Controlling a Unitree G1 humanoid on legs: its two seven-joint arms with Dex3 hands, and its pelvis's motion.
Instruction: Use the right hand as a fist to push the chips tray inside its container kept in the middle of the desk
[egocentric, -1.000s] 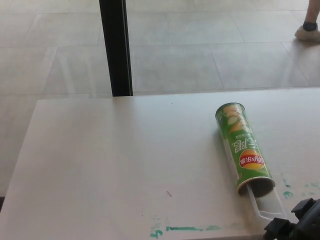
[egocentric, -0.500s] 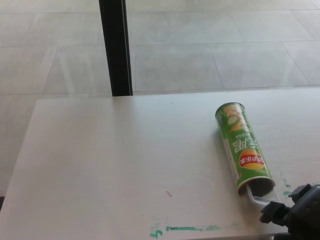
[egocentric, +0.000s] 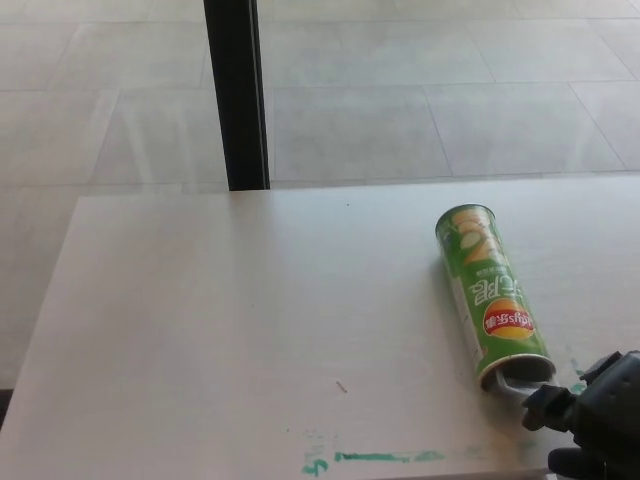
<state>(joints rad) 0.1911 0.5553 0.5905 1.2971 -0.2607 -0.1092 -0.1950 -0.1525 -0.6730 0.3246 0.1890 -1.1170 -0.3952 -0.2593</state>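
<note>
Right robot hand (egocentric: 590, 420) at chips tray (egocentric: 512, 384), tray mostly inside green container (egocentric: 492, 294)

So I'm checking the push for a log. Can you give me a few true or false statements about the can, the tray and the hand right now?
1. The can lies on its side on the desk. True.
2. The tray sticks far out of the can. False: only a short bit shows at the open end.
3. The right hand is at the can's open end. True.
4. The can is red. False: it is green.
5. The left hand holds the can. False: it is not in view.
</note>
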